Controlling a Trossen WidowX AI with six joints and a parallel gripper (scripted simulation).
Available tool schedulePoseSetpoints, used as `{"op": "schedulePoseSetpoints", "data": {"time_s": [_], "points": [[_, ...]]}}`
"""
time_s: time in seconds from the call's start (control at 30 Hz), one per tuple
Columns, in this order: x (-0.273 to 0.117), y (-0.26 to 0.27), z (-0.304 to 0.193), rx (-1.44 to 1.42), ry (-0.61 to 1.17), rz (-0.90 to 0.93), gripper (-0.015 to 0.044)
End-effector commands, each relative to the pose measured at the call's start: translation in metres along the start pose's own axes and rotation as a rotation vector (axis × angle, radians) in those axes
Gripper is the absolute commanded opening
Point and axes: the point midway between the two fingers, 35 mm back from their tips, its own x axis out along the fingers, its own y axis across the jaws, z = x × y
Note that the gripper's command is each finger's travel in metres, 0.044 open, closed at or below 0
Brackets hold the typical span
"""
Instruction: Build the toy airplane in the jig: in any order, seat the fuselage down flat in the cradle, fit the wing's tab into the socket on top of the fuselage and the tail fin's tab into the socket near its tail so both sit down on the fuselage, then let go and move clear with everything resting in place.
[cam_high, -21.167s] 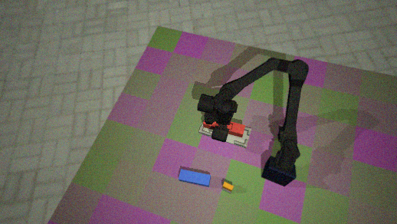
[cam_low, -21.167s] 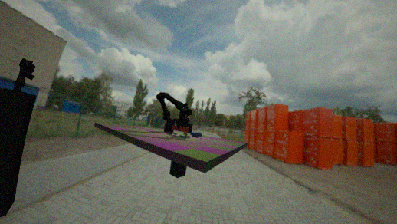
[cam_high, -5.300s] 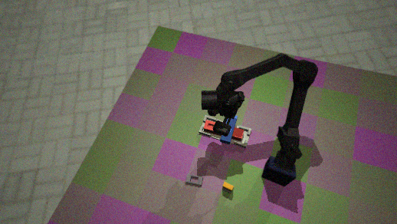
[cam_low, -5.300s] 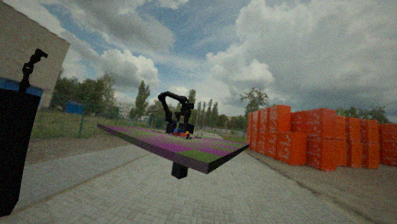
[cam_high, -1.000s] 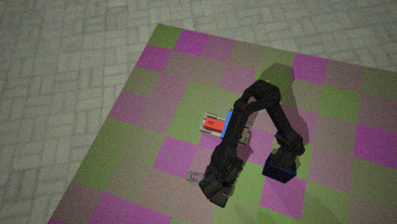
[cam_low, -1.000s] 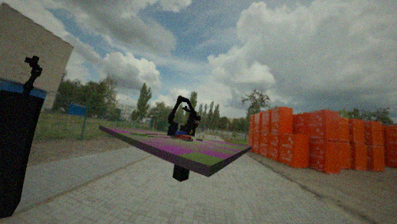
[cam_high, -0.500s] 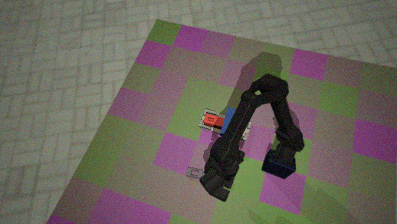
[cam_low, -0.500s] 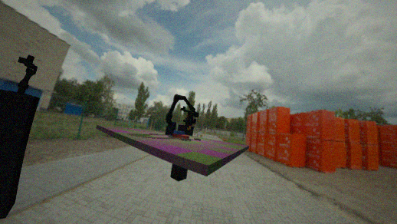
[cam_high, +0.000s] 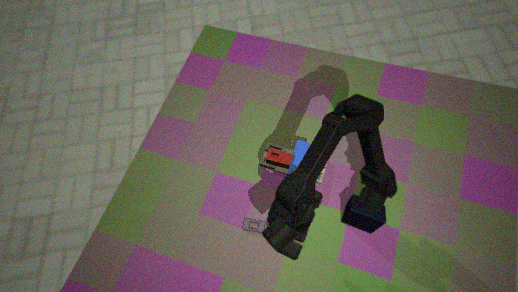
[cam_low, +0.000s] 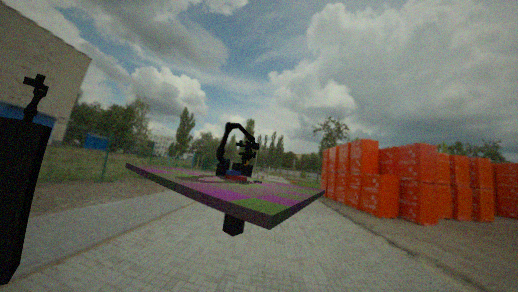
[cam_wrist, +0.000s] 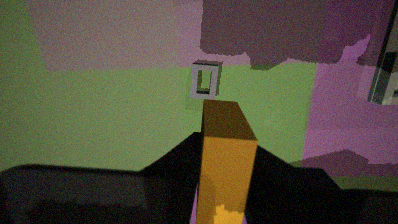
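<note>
The red fuselage (cam_high: 279, 157) (cam_low: 237, 178) lies in the grey cradle (cam_high: 320, 176) (cam_wrist: 378, 89). The blue wing (cam_high: 301, 152) (cam_low: 233, 173) lies across the fuselage; whether its tab is fully down is too small to tell. A dark slot shows near the fuselage's uncovered end. My gripper (cam_wrist: 217, 141) (cam_high: 289, 244) is shut on the orange tail fin (cam_wrist: 229, 160), which stands out between the fingers in the wrist view. The gripper is above the table, in front of the cradle. The fin is hidden in the top view.
A small grey open holder (cam_high: 247, 224) (cam_wrist: 194, 84) stands on the table beside the gripper; its middle looks empty. The forearm passes over one end of the cradle in the top view. The checkered table (cam_high: 165, 205) (cam_low: 250, 216) has its left edge beyond the holder.
</note>
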Motion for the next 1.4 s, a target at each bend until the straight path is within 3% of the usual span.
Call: {"op": "schedulePoseSetpoints", "data": {"time_s": [0.0, 1.37], "points": [[-0.003, -0.002, 0.005, 0.007, 0.006, 0.011, 0.0], [0.005, -0.055, 0.086, -0.005, 0.015, 0.084, 0.0]]}}
